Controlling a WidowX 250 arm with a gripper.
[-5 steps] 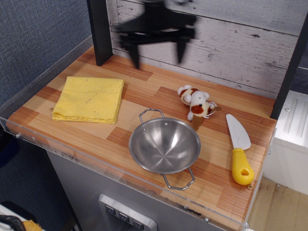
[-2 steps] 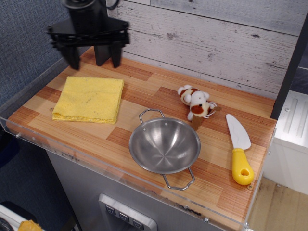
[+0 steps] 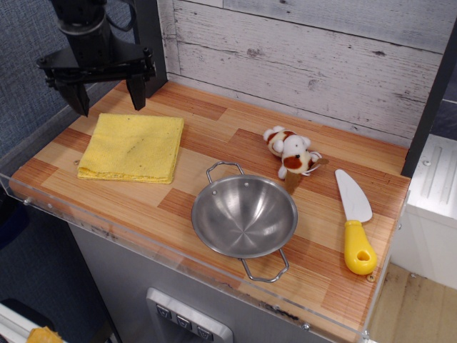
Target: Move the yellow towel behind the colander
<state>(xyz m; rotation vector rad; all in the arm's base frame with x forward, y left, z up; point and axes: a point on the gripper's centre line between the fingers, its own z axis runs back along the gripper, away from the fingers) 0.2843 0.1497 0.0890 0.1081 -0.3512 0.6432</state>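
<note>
— While the gripper [image 3: 107,98] hangs over the table's back-left corner, how do its jaws stand?
— Spread wide, both fingers pointing down, nothing between them, above the far edge of the yellow towel [image 3: 132,147].
— And the towel itself?
— Folded flat on the wooden tabletop [image 3: 214,153], left side, well apart from the colander [image 3: 244,216], which sits near the front edge.
— Anything else?
— A plush dog [image 3: 291,153] behind the colander and a yellow-handled knife [image 3: 354,223] to the right.
</note>
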